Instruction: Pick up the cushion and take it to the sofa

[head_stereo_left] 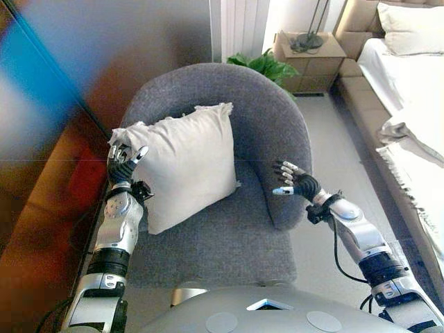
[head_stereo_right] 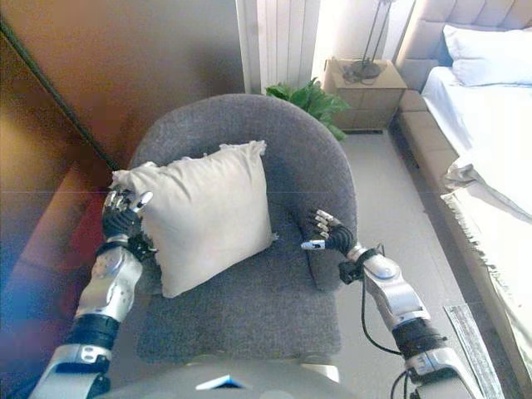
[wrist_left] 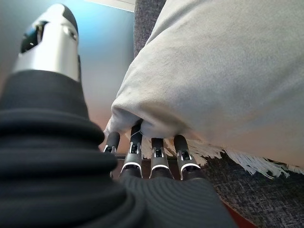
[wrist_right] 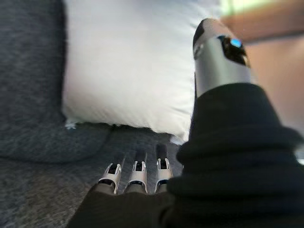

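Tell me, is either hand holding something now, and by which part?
Nothing is held. The left hand touches the cushion at its left edge, fingers straight; the right hand is open, clear of it.

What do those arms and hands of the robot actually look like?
Both arms are silver-grey shells with black bands at the joints. The left hand and the right hand have silver fingers with dark tips and a thumb set apart. A dark ribbed cover wraps each wrist and hand back.

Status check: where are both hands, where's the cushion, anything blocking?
Left hand open, fingers against the cushion's left edge. Right hand open, clear of it on the other side. Cushion propped in the grey armchair. Nothing in the way.
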### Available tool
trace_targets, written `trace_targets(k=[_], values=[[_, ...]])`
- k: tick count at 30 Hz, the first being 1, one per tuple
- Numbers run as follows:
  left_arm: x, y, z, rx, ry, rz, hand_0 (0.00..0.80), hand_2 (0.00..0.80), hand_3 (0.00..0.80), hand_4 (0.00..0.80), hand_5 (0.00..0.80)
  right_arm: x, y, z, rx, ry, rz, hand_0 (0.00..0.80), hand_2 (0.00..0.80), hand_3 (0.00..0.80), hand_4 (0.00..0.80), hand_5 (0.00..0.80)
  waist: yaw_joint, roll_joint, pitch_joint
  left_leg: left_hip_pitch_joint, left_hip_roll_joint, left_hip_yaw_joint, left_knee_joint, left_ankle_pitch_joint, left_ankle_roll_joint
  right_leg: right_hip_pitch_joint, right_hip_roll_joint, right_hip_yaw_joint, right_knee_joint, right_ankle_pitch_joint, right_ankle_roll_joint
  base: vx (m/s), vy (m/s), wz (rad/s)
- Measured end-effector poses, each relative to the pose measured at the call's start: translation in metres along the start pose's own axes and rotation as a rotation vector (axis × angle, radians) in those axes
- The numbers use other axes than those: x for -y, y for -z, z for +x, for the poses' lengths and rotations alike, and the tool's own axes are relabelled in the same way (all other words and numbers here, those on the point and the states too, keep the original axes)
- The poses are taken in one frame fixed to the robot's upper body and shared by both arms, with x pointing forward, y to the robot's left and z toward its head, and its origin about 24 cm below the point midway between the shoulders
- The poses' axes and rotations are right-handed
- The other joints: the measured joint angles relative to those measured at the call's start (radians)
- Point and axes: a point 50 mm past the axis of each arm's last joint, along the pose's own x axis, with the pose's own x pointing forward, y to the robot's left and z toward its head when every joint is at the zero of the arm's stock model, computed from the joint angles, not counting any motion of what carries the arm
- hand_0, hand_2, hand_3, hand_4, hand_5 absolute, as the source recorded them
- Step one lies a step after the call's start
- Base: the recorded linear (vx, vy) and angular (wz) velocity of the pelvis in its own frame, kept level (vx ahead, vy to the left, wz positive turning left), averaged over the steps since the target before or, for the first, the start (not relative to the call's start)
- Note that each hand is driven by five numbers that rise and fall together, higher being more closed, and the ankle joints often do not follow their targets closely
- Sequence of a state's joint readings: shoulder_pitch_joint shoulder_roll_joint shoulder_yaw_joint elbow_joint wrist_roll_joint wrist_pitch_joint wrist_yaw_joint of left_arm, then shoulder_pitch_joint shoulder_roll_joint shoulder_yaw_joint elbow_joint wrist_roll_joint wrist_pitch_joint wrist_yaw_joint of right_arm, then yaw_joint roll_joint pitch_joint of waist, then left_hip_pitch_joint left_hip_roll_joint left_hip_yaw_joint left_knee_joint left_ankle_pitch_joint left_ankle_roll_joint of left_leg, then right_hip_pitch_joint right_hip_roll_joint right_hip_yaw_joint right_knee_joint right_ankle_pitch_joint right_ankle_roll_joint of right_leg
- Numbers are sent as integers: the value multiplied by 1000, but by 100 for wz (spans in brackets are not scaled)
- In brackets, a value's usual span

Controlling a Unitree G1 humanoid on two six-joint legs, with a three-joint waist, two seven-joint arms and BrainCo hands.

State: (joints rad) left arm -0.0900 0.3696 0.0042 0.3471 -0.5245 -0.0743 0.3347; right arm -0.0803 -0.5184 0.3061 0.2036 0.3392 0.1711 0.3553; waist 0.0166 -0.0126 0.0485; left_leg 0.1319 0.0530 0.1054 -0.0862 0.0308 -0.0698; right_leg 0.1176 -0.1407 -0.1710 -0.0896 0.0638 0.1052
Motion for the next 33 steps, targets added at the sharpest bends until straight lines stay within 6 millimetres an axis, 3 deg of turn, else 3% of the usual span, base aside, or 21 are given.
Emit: trace_targets(k=[4, 12, 18, 23, 27, 33], values=[[2, 1, 0, -4, 10, 0, 0, 0, 0, 0, 0, -15, -4, 16, -66, -165, -48, 0, 0, 0, 0, 0, 4, -2, -1, 0, 0, -3, 3, 0, 0, 3, 0, -2, 0, 1, 0, 4, 8, 1], [21, 12, 0, -49, 66, 3, 0, 0, 0, 0, 0, -41, -14, 44, -78, -363, 18, 0, 0, 0, 0, 0, 62, -1, 3, -18, -4, -44, 16, 2, -1, 10, -4, -33, 0, -1, 0, -1, 18, 12], [32, 6, 6, -38, 89, -24, 0, 0, 0, 0, 0, -34, -33, 65, -100, -337, -36, 0, 0, 0, 0, 0, 120, -10, 65, -72, -6, -71, 58, 3, -4, -12, -2, -47, 1, 7, -7, -108, -31, 12], [52, -11, 12, 13, 147, -46, 0, 0, 0, 0, 0, -28, -66, 83, -49, -250, -104, 0, 0, 0, 0, 0, 163, -29, 106, -133, -5, -101, 82, 10, -10, -49, 4, -60, 1, 15, -15, -172, -32, 13], [70, -29, 16, 85, 193, -70, 0, 0, 0, 0, 0, -24, -96, 98, 14, -131, -137, 0, 0, 0, 0, 0, 172, -36, 142, -203, -8, -131, 112, 14, -11, -93, 6, -71, 1, 26, -18, -211, 17, 15], [97, -68, 22, 223, 260, -125, 0, 0, 0, 0, 0, -15, -159, 106, 186, 53, -177, 0, 0, 0, 0, 0, 199, -22, 256, -332, -9, -178, 158, 30, -17, -184, 14, -94, 2, 55, -29, -220, -3, 12]])
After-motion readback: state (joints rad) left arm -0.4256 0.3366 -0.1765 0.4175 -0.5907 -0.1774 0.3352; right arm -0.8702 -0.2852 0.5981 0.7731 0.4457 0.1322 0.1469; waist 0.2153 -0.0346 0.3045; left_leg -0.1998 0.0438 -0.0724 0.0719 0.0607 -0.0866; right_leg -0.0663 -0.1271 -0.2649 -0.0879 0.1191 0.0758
